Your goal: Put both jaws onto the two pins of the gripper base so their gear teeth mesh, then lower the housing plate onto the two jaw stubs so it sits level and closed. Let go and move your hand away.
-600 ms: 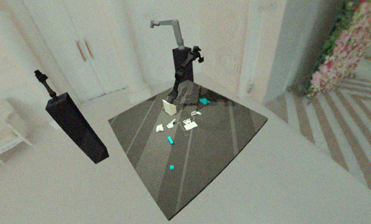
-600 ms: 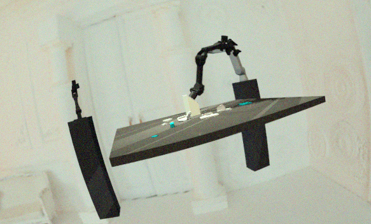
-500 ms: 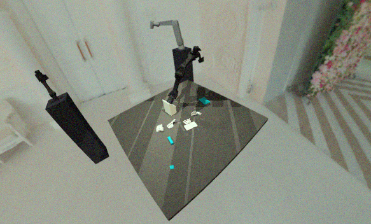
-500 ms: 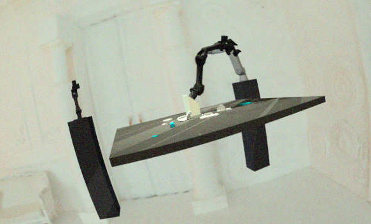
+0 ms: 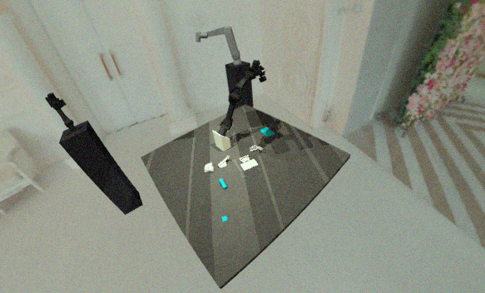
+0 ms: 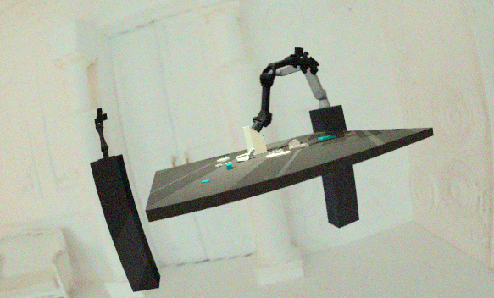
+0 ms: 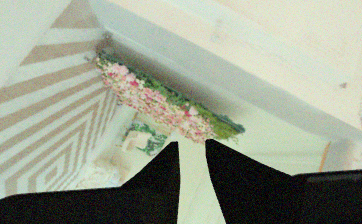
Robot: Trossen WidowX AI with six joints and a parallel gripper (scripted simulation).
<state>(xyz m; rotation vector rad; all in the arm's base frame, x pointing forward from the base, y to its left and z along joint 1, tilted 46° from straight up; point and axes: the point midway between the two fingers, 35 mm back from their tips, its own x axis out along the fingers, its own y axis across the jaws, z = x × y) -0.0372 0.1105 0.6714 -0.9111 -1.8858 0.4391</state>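
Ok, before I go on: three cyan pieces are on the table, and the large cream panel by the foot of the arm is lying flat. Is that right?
Not quite: the large cream panel stands upright, which the exterior view shows. The three cyan pieces are on the table as you say.

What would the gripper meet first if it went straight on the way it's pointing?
Likely nothing near: the gripper points off the table towards a flowered hedge and wall, though their depth is unclear.

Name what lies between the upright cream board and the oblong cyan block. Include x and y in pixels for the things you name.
A white piece with a narrow arm (image 5: 223,164) (image 6: 242,157) lies between the cream board (image 5: 221,141) (image 6: 256,141) and cyan block (image 5: 222,183) (image 6: 230,166), clearest in the top view.
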